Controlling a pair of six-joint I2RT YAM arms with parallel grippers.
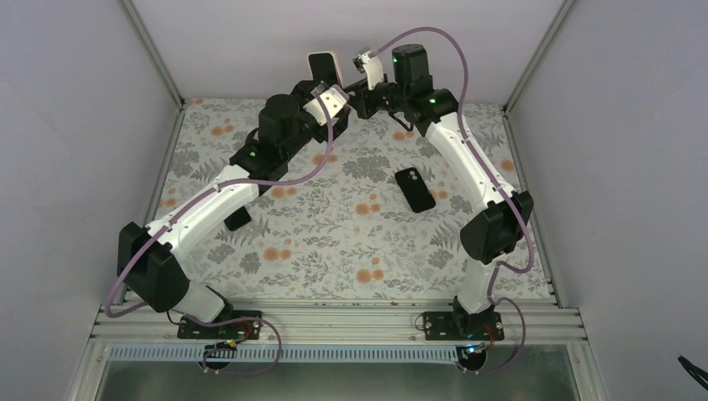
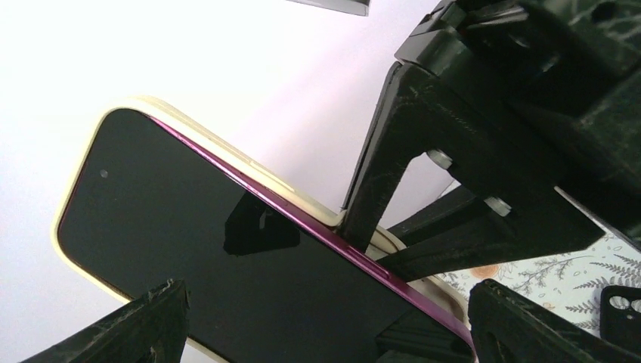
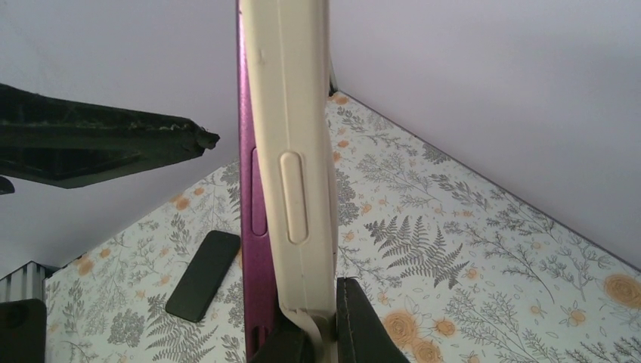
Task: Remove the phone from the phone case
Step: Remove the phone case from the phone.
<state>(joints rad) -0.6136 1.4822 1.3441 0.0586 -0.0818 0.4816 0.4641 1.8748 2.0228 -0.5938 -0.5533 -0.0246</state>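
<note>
A phone with a dark screen [image 2: 227, 249] and a magenta edge [image 3: 249, 189] sits in a cream case [image 3: 291, 113], held upright high at the back [image 1: 323, 67]. My right gripper [image 3: 325, 325] is shut on the case's long side, which is peeled off the phone there. Its black fingers [image 2: 378, 181] pinch the case rim [image 2: 204, 136]. My left gripper [image 2: 329, 302] is open, facing the screen with a finger at each side. One left fingertip [image 3: 200, 138] stops just short of the phone. In the top view the left gripper [image 1: 332, 100] is below the phone and the right gripper [image 1: 365, 68] is beside it.
A black phone-shaped item [image 1: 415, 189] lies flat on the floral table right of centre; it also shows in the left wrist view [image 2: 623, 306]. Another dark item [image 1: 238, 219] lies under the left arm. White walls enclose the table.
</note>
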